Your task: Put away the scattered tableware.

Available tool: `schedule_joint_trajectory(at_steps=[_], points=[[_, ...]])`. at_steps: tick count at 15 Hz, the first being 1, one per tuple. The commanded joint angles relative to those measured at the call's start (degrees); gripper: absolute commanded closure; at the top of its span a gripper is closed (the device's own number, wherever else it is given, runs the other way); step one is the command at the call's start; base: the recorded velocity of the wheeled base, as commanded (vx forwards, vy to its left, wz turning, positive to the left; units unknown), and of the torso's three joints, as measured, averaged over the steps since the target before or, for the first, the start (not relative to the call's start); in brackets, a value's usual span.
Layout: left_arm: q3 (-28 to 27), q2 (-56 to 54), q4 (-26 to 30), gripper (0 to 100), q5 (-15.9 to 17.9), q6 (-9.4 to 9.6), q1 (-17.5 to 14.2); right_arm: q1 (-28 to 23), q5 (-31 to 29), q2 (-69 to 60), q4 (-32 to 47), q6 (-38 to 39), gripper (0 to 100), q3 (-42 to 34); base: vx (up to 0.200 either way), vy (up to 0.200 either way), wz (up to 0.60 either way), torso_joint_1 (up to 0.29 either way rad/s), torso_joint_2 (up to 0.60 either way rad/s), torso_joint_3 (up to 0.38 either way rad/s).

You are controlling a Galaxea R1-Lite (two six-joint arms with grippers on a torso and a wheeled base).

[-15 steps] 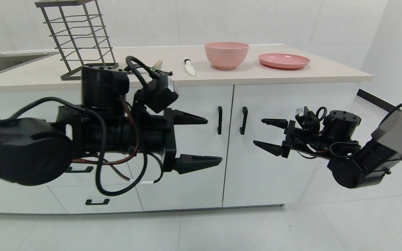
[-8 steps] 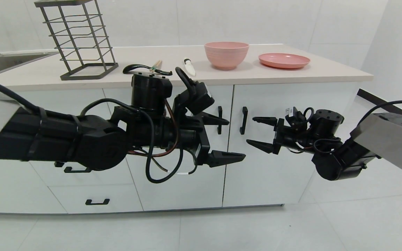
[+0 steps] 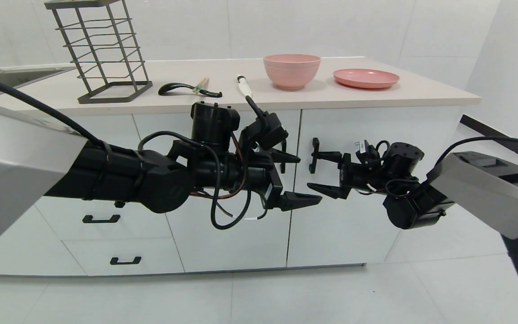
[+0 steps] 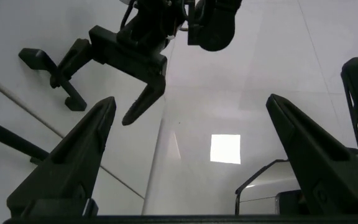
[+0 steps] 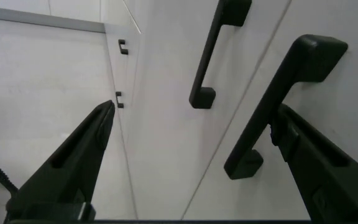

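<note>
Setting: pale beige counter (image 3: pixel 421 92) running above white cabinet doors and drawers, with a steel sink (image 3: pixel 2 81) set in at its far left end.
Tableware: all of it lies on the counter. A round pink bowl (image 3: pixel 292 69) stands near the middle, with a flat pink plate (image 3: pixel 366 78) just to its right. Left of the bowl lie a white utensil with a dark end (image 3: pixel 244 87), a black spoon (image 3: pixel 182 87) and a pair of light wooden chopsticks (image 3: pixel 203 83) that meet the spoon's handle.
Rack: tall black wire rack (image 3: pixel 101 49), upright on the counter between the sink and the spoon, with nothing in it.
Left gripper (image 3: pixel 310 178): below counter height in front of the doors, fingers spread wide and empty. Its upper finger crosses the black handle of the left door (image 3: pixel 282 167).
Right gripper (image 3: pixel 313 170): facing the left one, tips near each other, fingers wide and empty. Its upper finger sits at the black handle of the right door (image 3: pixel 315 145); whether they touch cannot be told.
Step in hand: probably taking hold of the door handles to open the cabinet. No tableware looks put away yet.
Doing it well: bring each handle bar fully between the fingers, close squarely on its middle, and pull along the door's swing, keeping the two grippers from knocking together.
</note>
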State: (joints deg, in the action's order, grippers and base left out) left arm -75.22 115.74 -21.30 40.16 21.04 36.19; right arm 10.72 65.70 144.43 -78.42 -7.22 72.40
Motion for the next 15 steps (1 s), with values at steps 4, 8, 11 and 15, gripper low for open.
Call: schedule_joint_trajectory(at_steps=[4,8,11,15], points=[[-3.53,1.07,0.03,0,-1.84,-2.06,-0.51,1.06,4.0,3.4,-8.33,6.95,0,2.75,0.0,0.0,0.0,0.0,0.0,0.0],[-6.17,3.09,-0.41,0,-4.3,-3.9,-0.51,0.8,7.34,0.85,-11.58,10.29,0,-2.26,0.0,0.0,0.0,0.0,0.0,0.0],[-8.63,5.2,-0.41,0,-4.3,-3.9,-0.6,-0.7,11.12,-5.48,-11.58,9.94,0,-11.58,0.0,0.0,0.0,0.0,0.0,0.0],[-14.7,9.59,-2.17,0,-6.14,-4.69,-0.25,-1.57,13.32,-11.19,-11.58,6.51,0,-23.27,0.0,0.0,0.0,0.0,0.0,0.0]])
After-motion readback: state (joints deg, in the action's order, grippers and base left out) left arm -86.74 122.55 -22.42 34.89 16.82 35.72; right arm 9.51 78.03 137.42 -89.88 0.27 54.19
